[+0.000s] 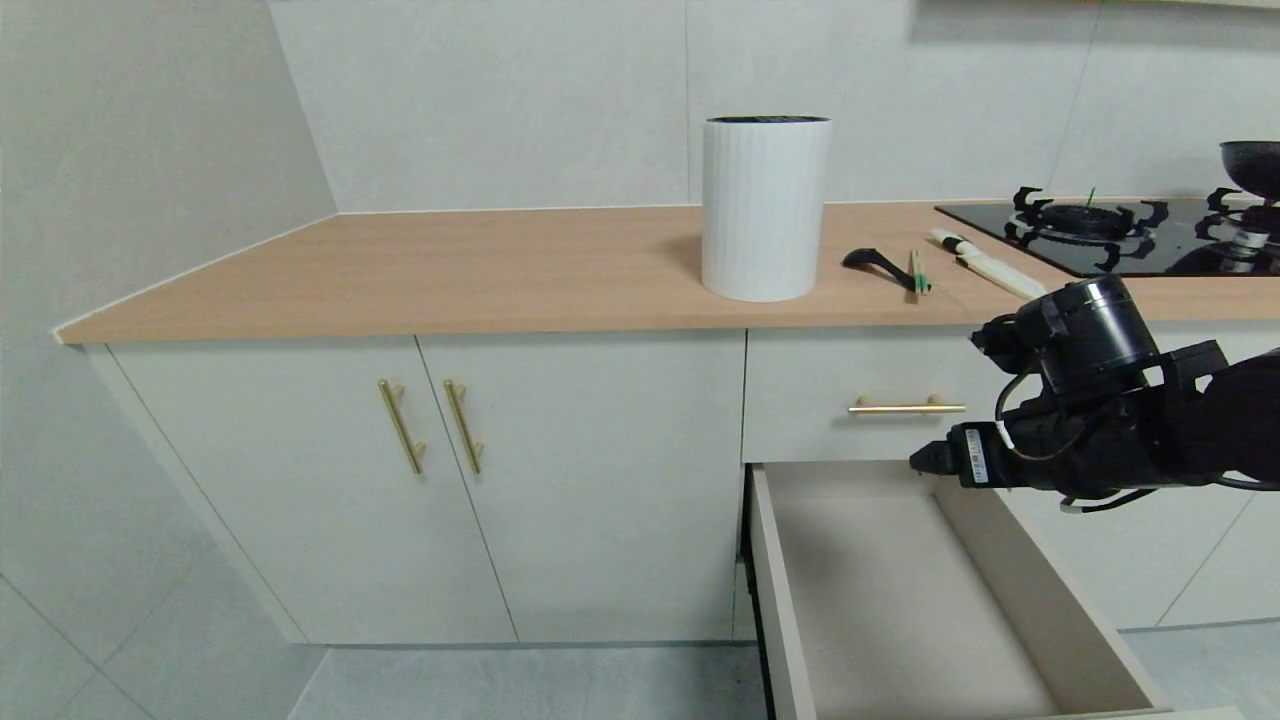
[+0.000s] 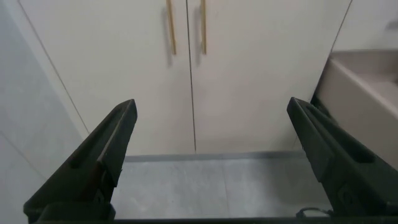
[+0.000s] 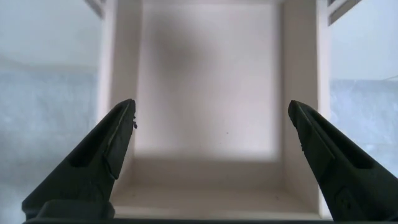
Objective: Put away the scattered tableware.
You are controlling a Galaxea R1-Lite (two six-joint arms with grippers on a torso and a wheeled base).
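Note:
On the wooden counter (image 1: pixel 480 270) a black spoon (image 1: pixel 872 262), green-tipped chopsticks (image 1: pixel 918 272) and a white-handled utensil (image 1: pixel 988 266) lie beside a tall white ribbed holder (image 1: pixel 765 208). Below them a pale drawer (image 1: pixel 900 600) stands pulled out, its bare bottom showing. My right gripper (image 1: pixel 925 460) hangs over the drawer's back right corner, well below the counter's utensils. From the wrist it looks down into the drawer (image 3: pixel 208 81), and the right gripper (image 3: pixel 211 115) is open and holds nothing. My left gripper (image 2: pixel 211 115) is open too, facing the cabinet doors (image 2: pixel 186 74) low near the floor.
A black gas hob (image 1: pixel 1100 232) with a dark pot (image 1: pixel 1252 165) fills the counter's right end. A shut drawer with a gold handle (image 1: pixel 905 406) sits above the open one. Two cabinet doors with gold handles (image 1: pixel 430 425) stand to the left. Grey floor tiles (image 2: pixel 205 186) lie below.

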